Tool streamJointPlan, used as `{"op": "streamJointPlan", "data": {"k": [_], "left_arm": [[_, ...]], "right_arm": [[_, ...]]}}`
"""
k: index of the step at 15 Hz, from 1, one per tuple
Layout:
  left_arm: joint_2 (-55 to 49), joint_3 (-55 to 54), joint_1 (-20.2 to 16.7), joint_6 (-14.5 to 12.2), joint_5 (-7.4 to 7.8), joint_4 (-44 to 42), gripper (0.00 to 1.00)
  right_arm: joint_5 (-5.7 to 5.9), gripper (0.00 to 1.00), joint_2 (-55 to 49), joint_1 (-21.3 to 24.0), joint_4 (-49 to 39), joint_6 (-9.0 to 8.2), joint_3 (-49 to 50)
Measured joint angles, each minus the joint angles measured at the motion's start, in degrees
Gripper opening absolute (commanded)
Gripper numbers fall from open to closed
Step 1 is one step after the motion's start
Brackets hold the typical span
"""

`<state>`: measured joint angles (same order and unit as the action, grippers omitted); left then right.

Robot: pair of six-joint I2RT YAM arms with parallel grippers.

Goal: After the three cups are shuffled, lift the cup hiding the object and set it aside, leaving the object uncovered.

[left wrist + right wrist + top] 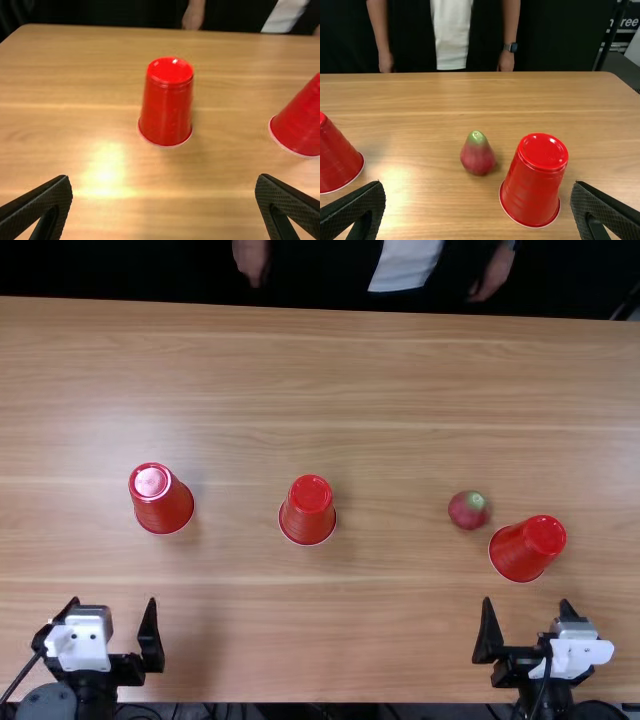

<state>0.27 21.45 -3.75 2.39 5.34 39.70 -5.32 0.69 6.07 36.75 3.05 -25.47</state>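
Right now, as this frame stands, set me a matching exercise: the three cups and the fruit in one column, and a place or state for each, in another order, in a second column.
Column one:
1. left cup
2. middle cup
3. right cup
4. fruit

Column two:
A. uncovered, under no cup
B. upside down, close beside the fruit
C. upside down, centre of the row
D. upside down, farthest from the fruit

Pairs: 1-D, 2-C, 3-B, 4-A.
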Motion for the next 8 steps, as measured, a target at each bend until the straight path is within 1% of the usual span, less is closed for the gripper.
{"op": "streamJointPlan", "data": {"k": [1, 2, 6, 7, 8], "left_arm": [[-0.02, -2.21, 0.00, 0.00, 0.85, -4.00, 1.00], [-0.02, -4.04, 0.00, -0.02, 1.31, -7.76, 1.00], [-0.02, -10.21, 0.00, -0.02, 1.86, -20.31, 1.00], [0.00, -12.00, 0.00, 0.00, 1.95, -24.00, 1.00], [0.00, -13.55, 0.02, -0.02, 1.97, -27.04, 1.00]], "right_arm": [[0.00, 1.00, 0.00, 0.00, -1.88, 0.02, 0.02], [-0.02, 1.00, 0.00, 0.00, -5.75, 0.04, 0.52], [-0.02, 1.00, 0.00, 0.00, -30.80, -0.07, 8.37], [-0.02, 1.00, 0.00, 0.00, -36.26, -0.09, 10.82], [-0.02, 1.00, 0.00, 0.00, -39.36, -0.13, 12.85]]}}
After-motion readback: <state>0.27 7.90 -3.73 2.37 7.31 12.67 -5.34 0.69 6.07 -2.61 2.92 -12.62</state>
